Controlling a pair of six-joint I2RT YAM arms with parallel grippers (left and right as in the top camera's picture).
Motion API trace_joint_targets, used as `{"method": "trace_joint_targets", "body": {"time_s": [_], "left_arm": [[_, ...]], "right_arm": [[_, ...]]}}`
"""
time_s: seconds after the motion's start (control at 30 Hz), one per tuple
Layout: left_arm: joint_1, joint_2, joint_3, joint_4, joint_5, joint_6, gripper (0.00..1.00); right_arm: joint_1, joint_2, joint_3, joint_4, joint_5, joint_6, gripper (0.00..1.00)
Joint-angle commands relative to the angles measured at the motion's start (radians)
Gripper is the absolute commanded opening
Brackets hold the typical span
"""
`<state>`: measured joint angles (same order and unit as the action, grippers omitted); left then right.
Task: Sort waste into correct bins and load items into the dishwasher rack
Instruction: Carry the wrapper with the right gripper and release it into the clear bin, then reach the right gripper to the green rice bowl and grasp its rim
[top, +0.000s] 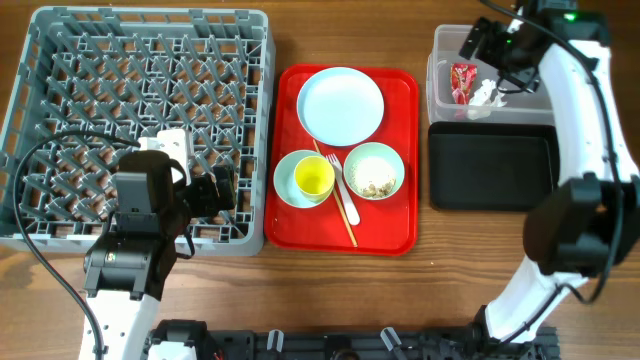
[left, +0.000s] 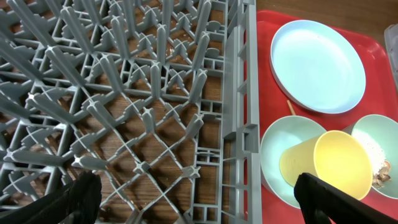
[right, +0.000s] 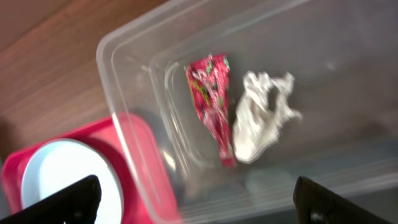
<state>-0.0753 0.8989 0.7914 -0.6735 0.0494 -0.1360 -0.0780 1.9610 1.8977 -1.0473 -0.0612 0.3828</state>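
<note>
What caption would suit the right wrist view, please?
Open right gripper above the clear tub containing red wrapper and napkin.

Wrapper (right: 214, 106) and napkin (right: 261, 121) lie side by side in the tub (right: 336, 74).

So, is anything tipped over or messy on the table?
Yes. The yellow cup stands upright inside one blue-green bowl on the red tray. The other bowl has crumbly food scraps in it. Nothing looks spilled or broken.
</note>
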Motion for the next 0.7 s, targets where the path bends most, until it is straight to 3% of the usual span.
{"method": "trace_joint_targets", "body": {"time_s": [0.0,0.27,0.43,0.67], "left_arm": [[0.005,0.001,0.021,0.004,-0.006,-0.003,1.0],[0.005,0.001,0.021,0.004,-0.006,-0.003,1.0],[0.005,0.001,0.021,0.003,-0.006,-0.003,1.0],[0.005,0.001,0.021,0.003,-0.006,-0.003,1.0]], "right_arm": [[-0.008,-0.182,0.012,-0.078,-0.054,-0.063,1.0],[0.026,-0.265,0.006,-0.352,-0.193,-0.128,1.0],[0.155,-0.265,-0.061,-0.325,-0.188,-0.079,0.99],[0.402,-0.247,-0.286,-0.118,-0.049,0.179,0.96]]}}
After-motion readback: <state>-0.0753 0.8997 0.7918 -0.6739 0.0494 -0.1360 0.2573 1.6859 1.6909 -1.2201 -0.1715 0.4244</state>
